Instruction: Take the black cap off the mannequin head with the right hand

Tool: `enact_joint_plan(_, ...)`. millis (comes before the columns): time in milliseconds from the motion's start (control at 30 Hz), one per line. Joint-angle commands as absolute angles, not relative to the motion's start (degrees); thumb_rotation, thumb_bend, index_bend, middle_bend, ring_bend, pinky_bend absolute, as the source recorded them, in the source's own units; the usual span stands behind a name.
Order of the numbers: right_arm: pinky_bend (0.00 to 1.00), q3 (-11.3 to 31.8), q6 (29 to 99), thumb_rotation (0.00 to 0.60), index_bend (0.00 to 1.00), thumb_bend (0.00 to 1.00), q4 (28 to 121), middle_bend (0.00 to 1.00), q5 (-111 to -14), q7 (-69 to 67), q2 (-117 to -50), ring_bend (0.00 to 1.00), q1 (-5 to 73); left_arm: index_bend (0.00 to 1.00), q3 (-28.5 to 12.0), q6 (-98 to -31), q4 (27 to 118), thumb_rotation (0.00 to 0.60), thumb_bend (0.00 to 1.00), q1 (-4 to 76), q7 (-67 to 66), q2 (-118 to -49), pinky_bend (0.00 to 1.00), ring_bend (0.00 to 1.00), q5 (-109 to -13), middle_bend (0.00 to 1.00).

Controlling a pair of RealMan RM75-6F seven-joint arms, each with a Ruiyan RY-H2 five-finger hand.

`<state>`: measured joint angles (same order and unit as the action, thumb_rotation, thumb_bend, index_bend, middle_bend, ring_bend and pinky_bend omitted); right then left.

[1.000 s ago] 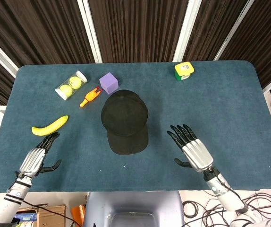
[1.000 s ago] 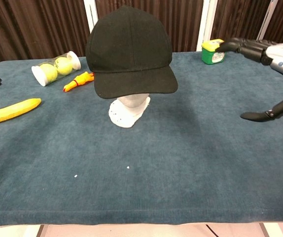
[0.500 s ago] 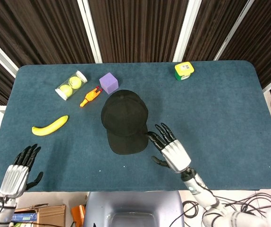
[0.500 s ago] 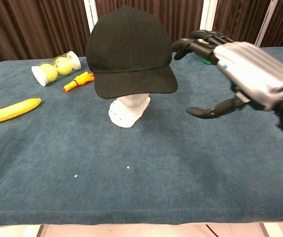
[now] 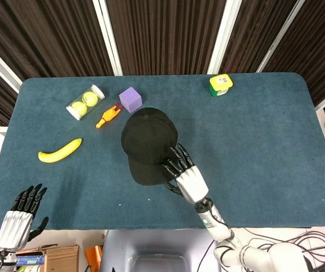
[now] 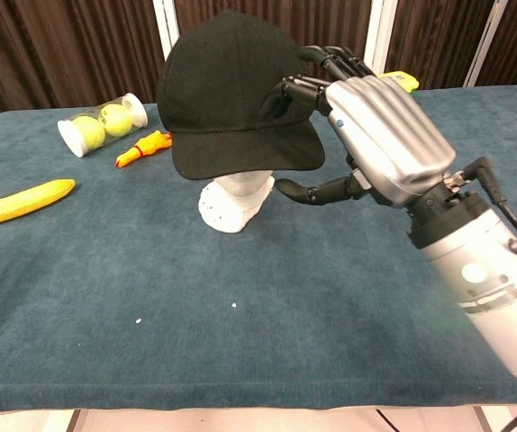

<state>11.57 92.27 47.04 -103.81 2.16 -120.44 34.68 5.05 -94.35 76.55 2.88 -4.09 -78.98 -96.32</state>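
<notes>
The black cap (image 5: 148, 141) sits on the white mannequin head (image 6: 234, 200) at the table's middle, brim toward me. My right hand (image 5: 184, 173) is at the brim's right side. In the chest view, the right hand (image 6: 376, 135) has its fingers (image 6: 305, 88) above the brim of the cap (image 6: 236, 90), touching its right side, and the thumb reaches under the brim with a gap left between. Nothing is gripped. My left hand (image 5: 20, 214) hangs at the near-left table corner, fingers apart and empty; the chest view does not show it.
A clear tube of tennis balls (image 5: 85, 102), an orange rubber toy (image 5: 108, 115) and a purple cube (image 5: 131, 98) lie behind and left of the cap. A banana (image 5: 59, 150) lies at the left. A yellow-green container (image 5: 221, 84) stands at the far right.
My right hand has swept left from the open table to the cap's brim, fingers above it and thumb below. My left hand has drawn back to the near-left corner.
</notes>
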Motion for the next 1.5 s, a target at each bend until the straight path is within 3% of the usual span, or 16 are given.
enact_joint_plan(33,0.11,12.1,94.2,0.6,0.41,0.13,43.4,0.38,-102.9,-0.7,-123.2,0.09,36.1,0.0,4.9,-94.4,76.4,0.6,0.35,2.8,-4.1,-79.1,0.14,0.05,-96.4,0.05)
enact_joint_plan(500,0.28,13.3,97.9,0.6,0.56,0.21,32.3,0.49,-99.8,-5.6,-128.3,0.25,39.9,0.0,4.3,-94.5,76.2,0.6,0.35,2.3,-4.9,-79.2,0.14,0.05,-96.9,0.06)
enact_joint_plan(1067,0.55,13.2,103.0,0.6,0.84,0.31,25.1,0.71,-97.4,-11.1,-130.0,0.52,43.8,0.0,3.7,-94.5,76.1,0.6,0.35,1.7,-4.6,-78.9,0.14,0.05,-96.9,0.06)
enact_joint_plan(1500,0.63,12.5,108.2,0.6,0.98,0.36,20.3,0.83,-97.3,-9.6,-129.2,0.62,48.7,0.0,3.4,-94.4,75.7,0.6,0.35,1.4,-4.0,-78.8,0.14,0.05,-96.6,0.08)
